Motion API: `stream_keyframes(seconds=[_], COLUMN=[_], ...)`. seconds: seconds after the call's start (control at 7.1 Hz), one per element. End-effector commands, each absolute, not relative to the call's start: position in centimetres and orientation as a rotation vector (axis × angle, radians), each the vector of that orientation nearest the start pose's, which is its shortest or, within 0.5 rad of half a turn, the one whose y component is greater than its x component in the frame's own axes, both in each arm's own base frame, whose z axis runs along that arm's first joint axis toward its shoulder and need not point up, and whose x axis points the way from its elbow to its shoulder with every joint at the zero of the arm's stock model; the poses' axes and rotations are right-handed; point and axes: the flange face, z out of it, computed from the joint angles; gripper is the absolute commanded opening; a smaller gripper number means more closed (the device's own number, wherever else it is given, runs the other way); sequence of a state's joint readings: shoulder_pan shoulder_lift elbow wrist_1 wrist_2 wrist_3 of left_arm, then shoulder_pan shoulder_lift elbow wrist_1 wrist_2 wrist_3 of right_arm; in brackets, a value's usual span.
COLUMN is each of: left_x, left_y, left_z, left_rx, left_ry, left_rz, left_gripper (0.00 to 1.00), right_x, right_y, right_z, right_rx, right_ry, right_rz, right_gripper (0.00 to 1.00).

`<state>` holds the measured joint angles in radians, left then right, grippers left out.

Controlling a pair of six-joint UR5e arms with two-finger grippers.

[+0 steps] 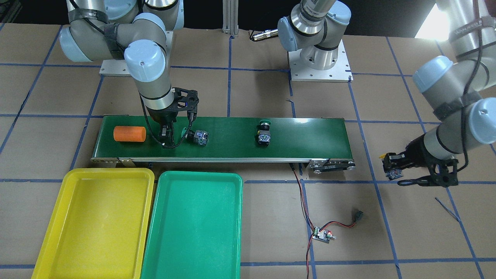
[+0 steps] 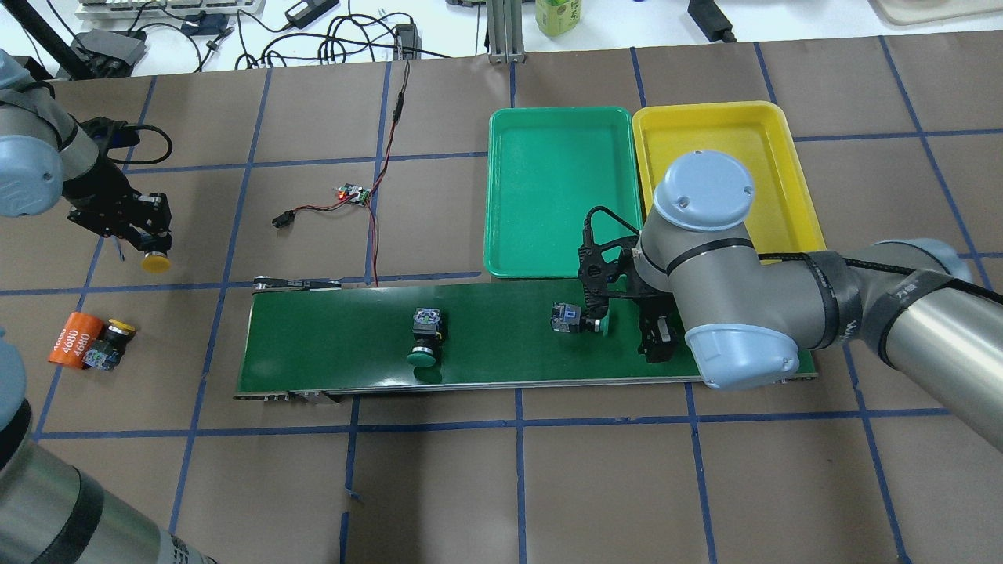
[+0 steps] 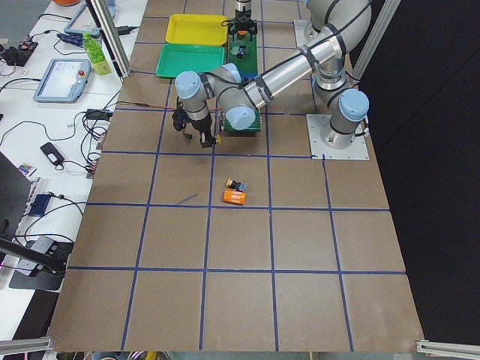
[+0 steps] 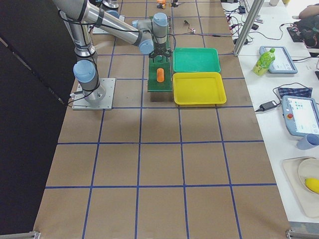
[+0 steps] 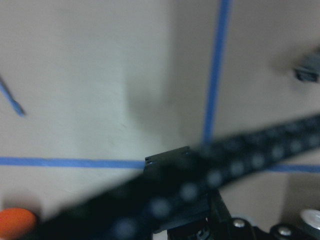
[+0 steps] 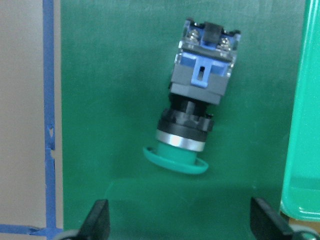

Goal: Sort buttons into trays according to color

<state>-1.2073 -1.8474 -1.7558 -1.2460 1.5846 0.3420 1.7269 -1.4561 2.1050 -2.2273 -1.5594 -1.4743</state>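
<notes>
Brown-papered table [image 2: 501, 486] with a conveyor belt [image 2: 501, 356]: the right gripper [image 6: 182, 222] is hovering wide open just beside a green-capped button [image 6: 192, 120] lying sideways on the belt.
Probably light and rigid, its smooth round cap is inviting slips, so the flat-sided blocky body is looking like the better hold; the left gripper [image 2: 149, 235] is clamping a yellow-capped button [image 2: 156, 263] off the belt's end.

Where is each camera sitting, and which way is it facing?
Front-facing: across the table, looking steeply down on the belt; both arms show.
Overhead: behind the arms, looking forward and down; left claw holds a yellow button.
Exterior left: table's left end, looking along it; left arm nearest.
Exterior right: opposite end; right arm nearest.
Left wrist: down on the table; blurred cable across.
Right wrist: down on a green button ahead of the open right claw.
Shared: front-facing and overhead both show that button on the belt.
</notes>
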Motion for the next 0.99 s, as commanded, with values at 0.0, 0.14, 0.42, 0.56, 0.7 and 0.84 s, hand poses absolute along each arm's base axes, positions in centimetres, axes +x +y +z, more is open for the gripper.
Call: stream_keyframes(seconds=[0.0, 0.14, 0.42, 0.56, 0.7, 0.84], left_x=[-4.3, -7.7, -11.9, -12.9, -13.1, -13.0], left_y=[-49.6, -48.1, -44.8, -44.0, -43.3, -42.5], left_z=[30.0, 30.7, 29.1, 27.9, 26.4, 26.0], left_rx=[0.123, 0.184, 0.267, 0.300, 0.266, 0.293], left_ry=[3.166, 3.199, 3.220, 3.214, 3.215, 3.204], left_rz=[0.193, 0.163, 0.219, 0.214, 0.201, 0.206], left_gripper=[0.14, 0.14, 0.13, 0.13, 0.13, 0.14], right_x=[20.5, 20.5, 20.5, 20.6, 20.5, 20.4], right_y=[-43.5, -43.5, -43.5, -43.5, -43.6, -43.6], right_z=[24.8, 24.9, 24.8, 24.7, 24.8, 24.7], right_rx=[-2.280, -2.280, -2.277, -2.273, -2.277, -2.279], right_ry=[2.151, 2.151, 2.151, 2.148, 2.152, 2.153], right_rz=[-0.021, -0.026, -0.026, -0.026, -0.022, -0.018], right_gripper=[1.00, 1.00, 1.00, 0.99, 0.88, 0.74])
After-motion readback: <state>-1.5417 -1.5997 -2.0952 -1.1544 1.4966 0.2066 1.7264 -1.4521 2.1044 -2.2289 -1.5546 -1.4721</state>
